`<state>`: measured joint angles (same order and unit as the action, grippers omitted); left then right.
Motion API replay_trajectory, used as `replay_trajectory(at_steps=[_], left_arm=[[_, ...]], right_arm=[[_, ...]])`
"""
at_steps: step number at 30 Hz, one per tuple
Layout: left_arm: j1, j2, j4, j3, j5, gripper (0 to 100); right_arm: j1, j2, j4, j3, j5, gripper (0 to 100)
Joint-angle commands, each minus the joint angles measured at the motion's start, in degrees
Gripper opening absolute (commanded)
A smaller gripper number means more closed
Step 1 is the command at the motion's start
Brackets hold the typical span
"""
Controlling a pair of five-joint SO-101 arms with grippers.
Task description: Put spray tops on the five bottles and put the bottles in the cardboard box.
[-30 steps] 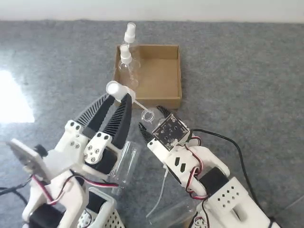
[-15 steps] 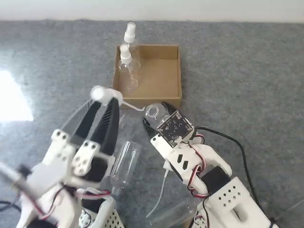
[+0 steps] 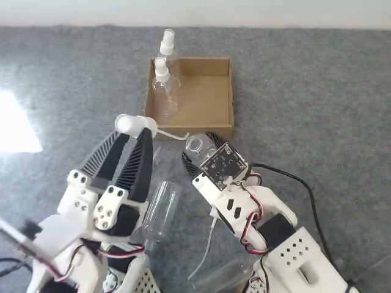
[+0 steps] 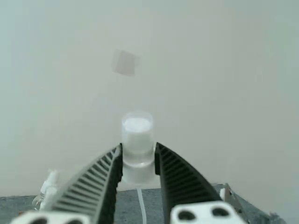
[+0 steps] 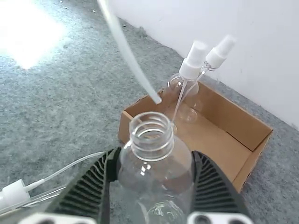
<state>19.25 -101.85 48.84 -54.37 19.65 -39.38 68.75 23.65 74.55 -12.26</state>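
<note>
Grey carpet point(image 3: 317, 91); white wall point(image 3: 275, 12); light patch point(image 3: 15, 128).

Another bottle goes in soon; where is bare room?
Bare: the cardboard box floor from the two capped bottles to its right wall, and the carpet right of it. Crowded: before its near wall, with left pincer, right pincer and a lying bottle.

We find one bottle point(image 3: 164, 91) in the cardboard box point(image 3: 201, 130), a second bottle point(image 3: 167, 44) just behind, a third bottle point(image 3: 160, 207) lying before it.

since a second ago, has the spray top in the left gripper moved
Yes. The spray top in the left gripper shifted away from the left wall of the cardboard box, toward the arms.
</note>
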Motion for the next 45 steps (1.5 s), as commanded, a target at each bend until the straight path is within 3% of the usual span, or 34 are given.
replay_trajectory(at_steps=[1, 24, 45], left_arm=[[3.6, -0.09, -0.53, 0.13, -0.44, 1], [3.96, -0.18, 0.97, -1.27, -0.79, 1], [4.31, -0.09, -5.45, -11.74, -2.2, 1]], right_arm=[[-0.22, 1.63, -1.1, -0.79, -1.14, 8.6], [1.63, 2.15, -1.27, -0.79, -0.79, 8.6], [1.71, 2.24, -1.36, -0.79, -0.7, 8.6]])
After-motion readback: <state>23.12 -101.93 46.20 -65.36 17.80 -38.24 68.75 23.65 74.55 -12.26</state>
